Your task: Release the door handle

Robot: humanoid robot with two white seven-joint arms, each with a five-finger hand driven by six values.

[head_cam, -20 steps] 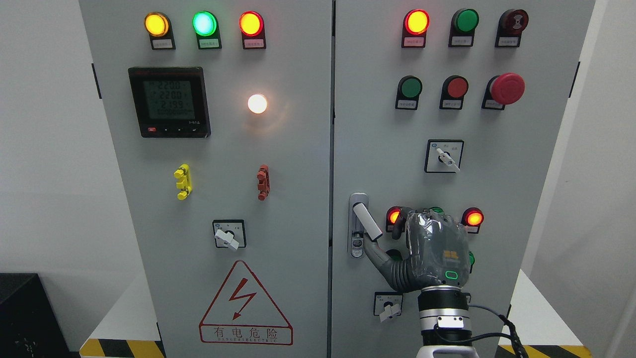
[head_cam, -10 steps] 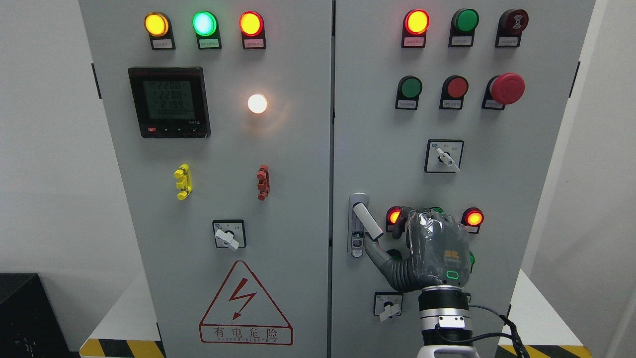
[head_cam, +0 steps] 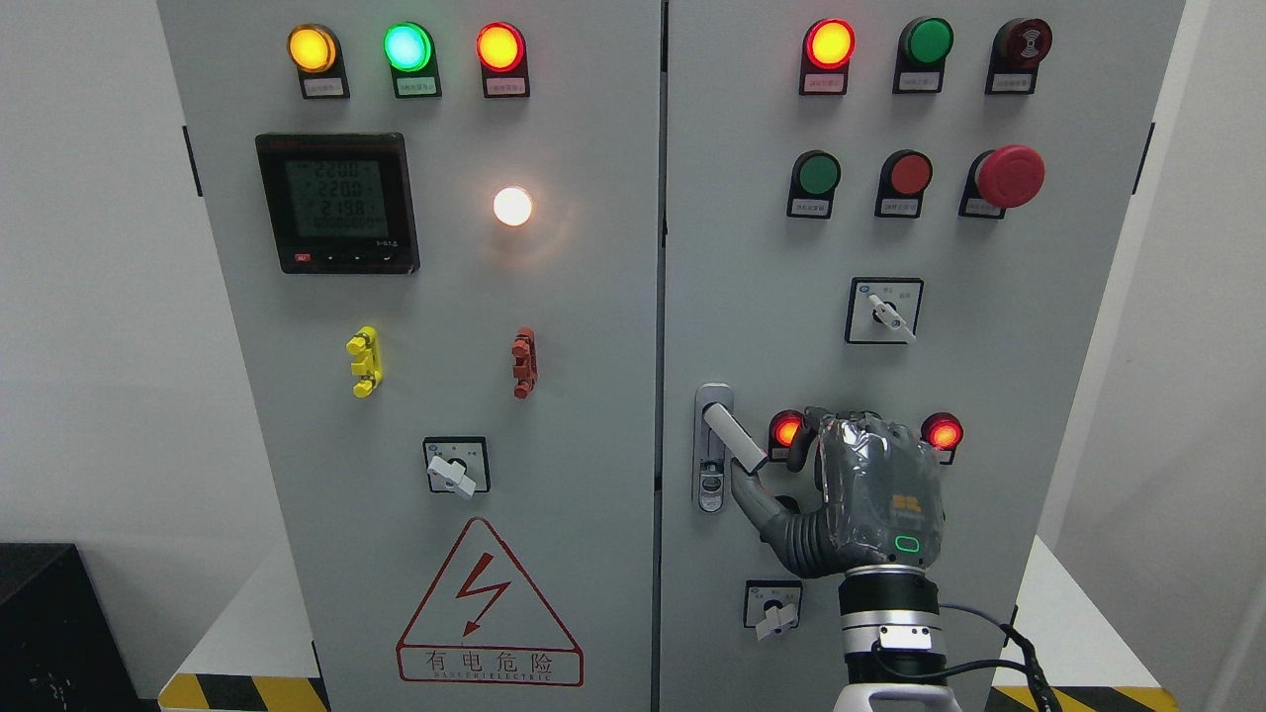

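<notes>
Right robot hand [head_cam: 870, 494] up against right cabinet door [head_cam: 989, 326], fingers loosely curled, gripping nothing; thumb tip just below free end of handle [head_cam: 734, 439], contact unclear. Handle tilted down-right from lock plate near door's left edge, beside lit red lamp [head_cam: 787, 431]

A: Where does the door handle [head_cam: 733, 441] sit?
B: On the right door [head_cam: 890, 346], close to its left edge, slanting down to the right from its lock plate [head_cam: 712, 450].
A: And the right hand [head_cam: 860, 499]?
B: Just right of the handle, in front of the door, its arm coming up from the bottom edge. The thumb [head_cam: 760, 504] reaches left to just under the handle's lower end.
A: Anything nearby?
B: A lamp [head_cam: 787, 431] between handle and hand, another lamp [head_cam: 943, 433] at the hand's right, a switch [head_cam: 772, 605] below it.
</notes>
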